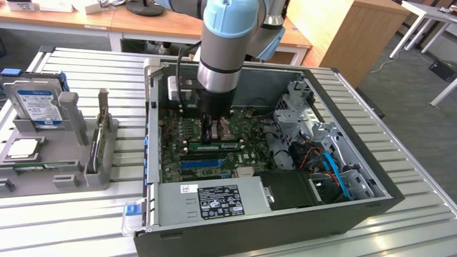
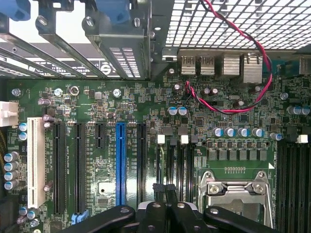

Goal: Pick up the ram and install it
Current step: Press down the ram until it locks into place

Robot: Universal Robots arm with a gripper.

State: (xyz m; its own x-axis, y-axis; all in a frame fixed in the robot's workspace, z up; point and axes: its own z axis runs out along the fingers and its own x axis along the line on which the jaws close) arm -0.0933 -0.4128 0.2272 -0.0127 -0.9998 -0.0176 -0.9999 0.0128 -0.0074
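While the tower case [image 1: 236,235] lies open on its side on the slatted table [image 1: 71,219], you have the arm [image 1: 221,48] standing nearly straight down into it, wrist vertical, over the middle of the motherboard [image 1: 175,136].

- Gripper [image 1: 208,128]: low over the board, at the black memory slots [image 2: 177,160]. In the wrist view its fingertips [image 2: 158,188] are drawn together with no gap showing between them.
- Contact: the tips sit on or just above the top edge of the ram [image 1: 225,145]. You cannot tell from either view whether they pinch that edge or merely press on it.
- Ram: green stick standing on edge at the slots, directly under the gripper. Its long axis runs from the exterior view's left to its right, parallel with the blue slot [image 1: 203,162] near it. The gripper meets it toward its left end in that view.
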